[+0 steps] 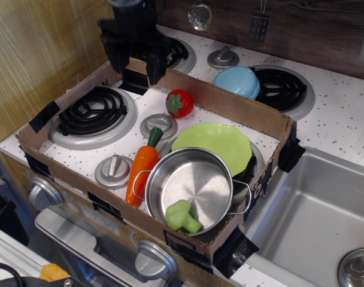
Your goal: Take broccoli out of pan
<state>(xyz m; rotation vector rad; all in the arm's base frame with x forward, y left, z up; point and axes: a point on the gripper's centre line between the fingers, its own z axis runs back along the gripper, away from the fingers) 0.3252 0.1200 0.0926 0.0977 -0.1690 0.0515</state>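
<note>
A cardboard frame (230,104) walls off part of the toy stovetop, likely to keep loose pieces from rolling away. Everything below is placed relative to the pan (191,186), which sits in the frame's front corner, beside the sink (314,215).

The black gripper (132,64) hangs well behind the pan, over the frame's far wall, its two fingers spread wide with nothing between them. It is nowhere near the target, so the reach has yet to begin.

The lime-green plate (218,140) lies just behind the pan, its near edge tucked under the pan's rim. The orange carrot (142,169) lies alongside the pan's left handle, touching or nearly so. The red tomato (179,103) sits further back, toward the gripper. A light-blue bowl (239,81) rests outside the frame.

The broccoli (181,217) lies on its side inside the pan, against the front wall. That wall and the cardboard close behind it probably favour a descent from above.
</note>
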